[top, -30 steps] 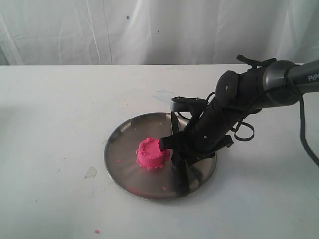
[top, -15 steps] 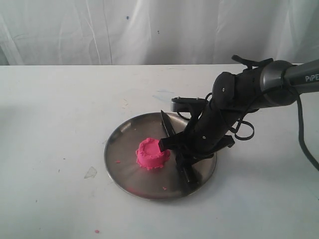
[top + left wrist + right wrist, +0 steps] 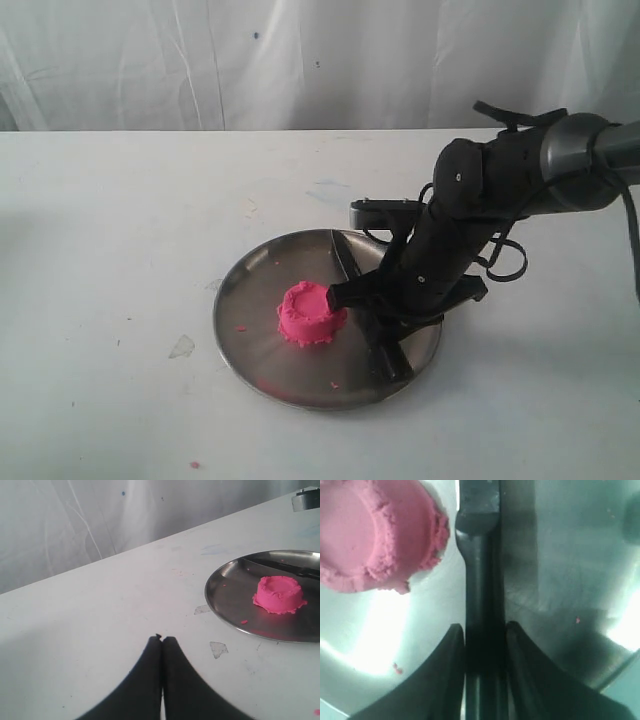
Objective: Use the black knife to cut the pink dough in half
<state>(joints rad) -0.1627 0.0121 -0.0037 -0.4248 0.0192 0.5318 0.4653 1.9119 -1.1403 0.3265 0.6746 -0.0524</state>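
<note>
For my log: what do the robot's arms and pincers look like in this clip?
Only the right arm shows in the exterior view: matte black joints, a glossy dark-grey tube link and loose black cables looping beside it. No marking is readable now. Its right pincer has two black, tapering, curved fingers. The left pincer also shows slim black fingers narrowing to points.

Right claw (image 3: 485, 630) clamped, wrist angled down; left claw (image 3: 162, 641) closed.
</note>
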